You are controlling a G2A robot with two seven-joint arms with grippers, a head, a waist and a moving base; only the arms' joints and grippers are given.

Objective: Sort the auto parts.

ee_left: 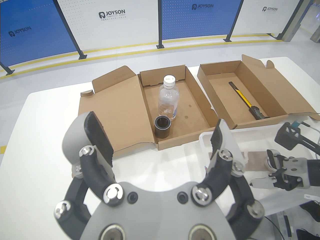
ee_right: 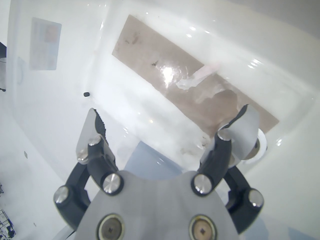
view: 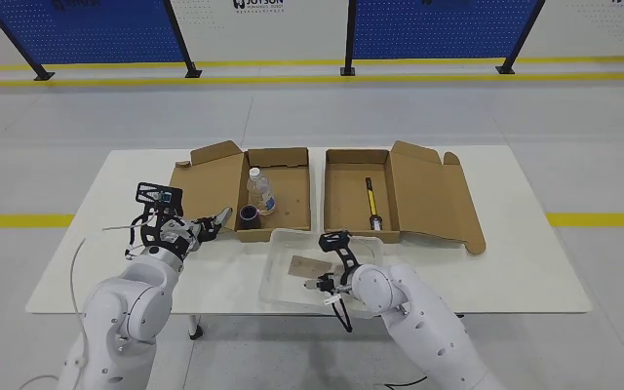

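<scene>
Two pincers gape wide: the right pincer (ee_right: 170, 111) inside the clear bin (view: 281, 278), a small white roll (ee_right: 261, 146) just beside one jaw; the left pincer (ee_left: 155, 119) hangs outside the bin. Centre the roll between the jaws before closing.

In the top view the desk (view: 526, 263) is bare at far left and at lower right. Two open boxes fill the centre with a narrow gap between them. The left box (view: 292, 200) has a bottle (view: 259, 190) and a black cylinder (view: 249, 216) crowding its left side, and its right side is free. The right box (view: 343, 195) holds a caliper (view: 371, 203) right of middle. Just below, the right gripper (view: 322, 286), jaws spread, occupies the clear tray (view: 278, 255).
</scene>
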